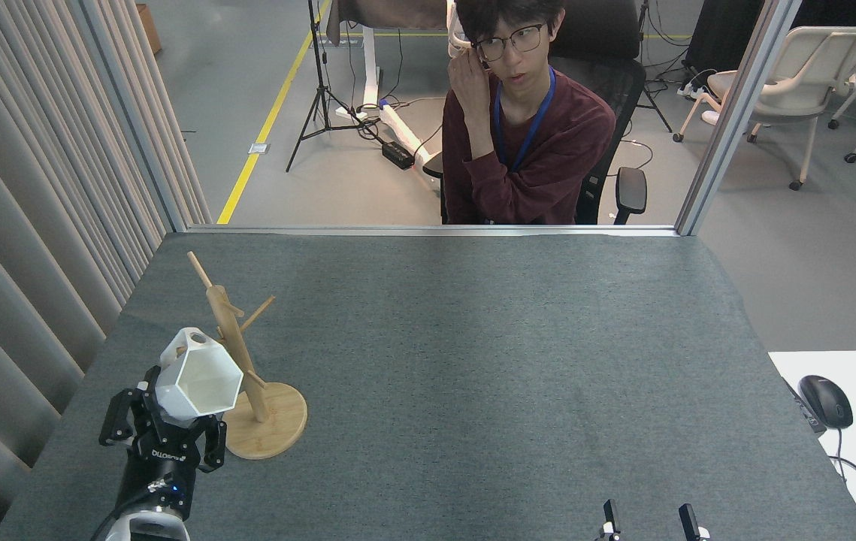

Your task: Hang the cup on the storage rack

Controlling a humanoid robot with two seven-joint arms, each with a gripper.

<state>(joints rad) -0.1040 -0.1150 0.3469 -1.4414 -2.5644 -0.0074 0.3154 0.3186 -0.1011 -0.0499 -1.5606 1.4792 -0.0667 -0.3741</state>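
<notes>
The cup (198, 382) sits gripped in the left gripper (164, 432) jaws above the grey worktop (473, 361), its holed tab beside the storage rack (243, 361) post. The right gripper (645, 522) shows two separated tips at the bottom edge, jaws open. Beyond the worktop a person (525, 128) sits in a chair.

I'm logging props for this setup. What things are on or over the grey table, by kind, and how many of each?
Cups: 1, the white cup, held in the left gripper beside the rack.
Storage racks: 1, the wooden storage rack, standing on the table.
Total: 2.
</notes>
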